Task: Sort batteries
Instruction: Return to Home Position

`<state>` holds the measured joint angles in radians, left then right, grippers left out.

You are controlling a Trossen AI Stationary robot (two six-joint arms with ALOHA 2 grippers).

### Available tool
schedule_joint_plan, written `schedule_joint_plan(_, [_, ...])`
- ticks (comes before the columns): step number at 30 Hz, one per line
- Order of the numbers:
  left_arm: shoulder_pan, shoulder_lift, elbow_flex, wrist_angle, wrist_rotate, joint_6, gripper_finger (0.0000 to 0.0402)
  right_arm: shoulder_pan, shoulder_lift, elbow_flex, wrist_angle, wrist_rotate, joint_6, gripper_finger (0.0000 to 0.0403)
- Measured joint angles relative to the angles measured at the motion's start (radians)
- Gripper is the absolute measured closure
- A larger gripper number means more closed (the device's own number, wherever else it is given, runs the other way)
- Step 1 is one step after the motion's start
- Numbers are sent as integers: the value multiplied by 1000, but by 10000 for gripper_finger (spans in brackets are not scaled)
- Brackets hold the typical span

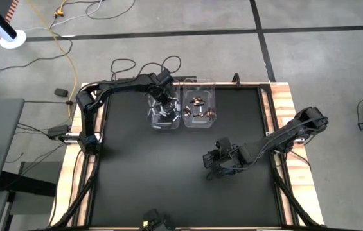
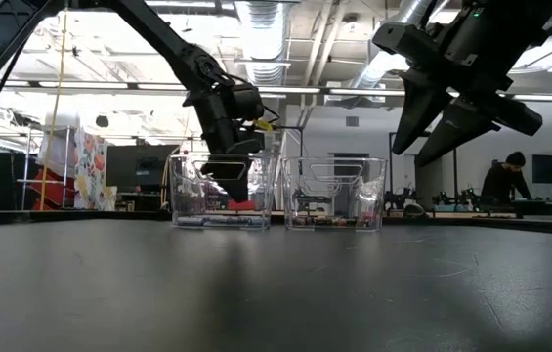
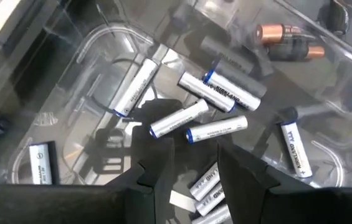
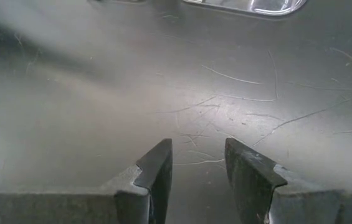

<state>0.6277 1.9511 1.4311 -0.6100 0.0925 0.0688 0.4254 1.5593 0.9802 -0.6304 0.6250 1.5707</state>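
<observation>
A: Surface + room, quick?

B: Your table (image 1: 168, 189) had a matte black top w/ fine scratches and a pale wood rim (image 1: 285, 106) at the sides. Grey concrete floor (image 1: 322, 64) all around, w/ a yellow cable (image 1: 60, 11) lying on it. Low view showed a workshop bg: ceiling ducts (image 2: 261, 24), and a person (image 2: 503, 181) far back at a bench.

A: Batteries?

B: White batteries (image 3: 216, 90), slim silvery cylinders w/ blue ends, lay scattered in the left bin (image 1: 162, 114). Copper-and-dark batteries (image 3: 288, 42) were in the right bin (image 1: 199, 109). Both bins were clear hard plastic, boxy, just beside each other near the table's back edge.

A: Your grippers?

B: Left gripper (image 3: 191, 163) hung over the left bin, fingers apart, nothing between them. Right gripper (image 4: 197, 155) was well apart from the bins, over bare tabletop. Its fingers were also spread, and it was empty.
</observation>
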Motion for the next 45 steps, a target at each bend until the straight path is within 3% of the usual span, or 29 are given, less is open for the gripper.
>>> schedule_joint_plan(8, [-2,0,0,-2,1,-70,284,9,0,0,4,0,-5,239])
schedule_joint_plan(12, [-6,-12,0,-7,2,-204,284,19,0,0,5,0,-8,239])
schedule_joint_plan(15, [-10,-41,0,-8,7,-224,284,28,0,0,4,0,-15,239])
schedule_joint_plan(28, [-64,-252,0,-90,7,-259,284,126,0,0,-37,-1,-342,239])
schedule_joint_plan(34, [-97,-338,0,-196,7,-443,284,144,0,0,-61,0,-485,239])
schedule_joint_plan(40, [-237,-429,-33,-180,-46,-399,284,140,0,0,-62,0,-506,239])
schedule_joint_plan(45, [-436,-475,-151,-52,-263,-451,284,120,0,0,-61,0,-506,239])
